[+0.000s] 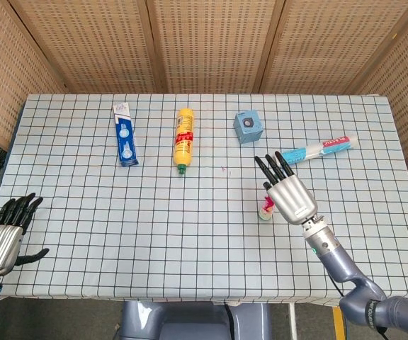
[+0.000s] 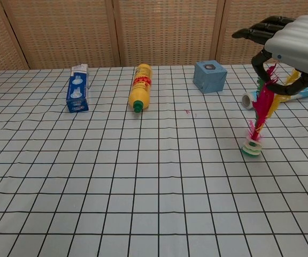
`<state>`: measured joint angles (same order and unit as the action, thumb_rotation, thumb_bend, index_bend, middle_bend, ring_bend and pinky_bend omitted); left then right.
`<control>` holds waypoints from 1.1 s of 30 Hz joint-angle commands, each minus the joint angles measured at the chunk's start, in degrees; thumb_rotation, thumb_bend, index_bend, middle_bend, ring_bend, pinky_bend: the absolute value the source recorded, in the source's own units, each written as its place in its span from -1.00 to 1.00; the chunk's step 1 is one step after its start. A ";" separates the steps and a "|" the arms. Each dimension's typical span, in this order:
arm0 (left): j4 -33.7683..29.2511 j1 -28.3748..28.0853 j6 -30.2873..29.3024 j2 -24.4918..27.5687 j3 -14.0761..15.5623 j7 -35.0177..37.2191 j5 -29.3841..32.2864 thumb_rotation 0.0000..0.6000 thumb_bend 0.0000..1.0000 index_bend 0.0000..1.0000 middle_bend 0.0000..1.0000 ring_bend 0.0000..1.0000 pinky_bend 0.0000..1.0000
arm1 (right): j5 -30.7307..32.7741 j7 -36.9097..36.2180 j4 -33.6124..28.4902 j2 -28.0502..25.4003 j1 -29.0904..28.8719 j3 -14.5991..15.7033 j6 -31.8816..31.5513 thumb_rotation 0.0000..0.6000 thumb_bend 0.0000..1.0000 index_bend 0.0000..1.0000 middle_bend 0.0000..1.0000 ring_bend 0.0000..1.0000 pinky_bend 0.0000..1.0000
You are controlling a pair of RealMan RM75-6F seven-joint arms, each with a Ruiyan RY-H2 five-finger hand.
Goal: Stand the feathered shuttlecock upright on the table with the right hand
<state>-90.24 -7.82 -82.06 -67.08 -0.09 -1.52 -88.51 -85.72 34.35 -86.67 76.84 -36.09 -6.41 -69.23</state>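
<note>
The feathered shuttlecock (image 2: 261, 115) has red, yellow and green feathers above a green and white disc base (image 2: 252, 149). It stands nearly upright, and its base touches or almost touches the table right of the middle. My right hand (image 2: 292, 47) is above it, with fingers curled around the feather tips. From the head view the right hand (image 1: 290, 197) covers most of the feathers, and only the shuttlecock base (image 1: 265, 211) and a small tuft of red feathers show. My left hand (image 1: 2, 237) hangs off the table's front left corner, fingers apart and holding nothing.
A blue and white box (image 1: 125, 134), a yellow bottle (image 1: 183, 138) and a small blue cube (image 1: 248, 127) lie along the far side. A roll of plastic wrap lies just behind the right hand. The checked tablecloth (image 1: 154, 227) covers the table.
</note>
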 commanded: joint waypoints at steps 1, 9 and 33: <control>-0.06 0.10 -0.21 0.11 0.13 0.13 -0.25 1.00 -1.00 -1.00 -1.00 -1.00 -1.00 | -0.94 0.26 -0.56 0.29 0.52 0.88 -0.30 1.00 0.12 0.52 -1.00 -1.00 -1.00; -0.03 0.35 -0.83 0.36 0.47 0.78 -1.02 1.00 -1.00 -1.00 -1.00 -1.00 -1.00 | -3.31 0.87 -2.18 0.60 1.80 2.27 -1.66 1.00 -0.27 0.22 -1.00 -1.00 -1.00; -2.46 2.04 -4.15 2.47 1.99 1.42 -4.43 1.00 -1.00 -1.00 -1.00 -1.00 -1.00 | 0.67 -26.17 -9.20 -12.73 19.38 5.51 -18.17 1.00 -1.00 -1.00 -1.00 -1.00 -1.00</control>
<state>-92.64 -5.90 -85.99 -64.68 1.82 -0.18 -92.73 -86.90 9.93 -95.85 64.45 -18.71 -1.44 -86.09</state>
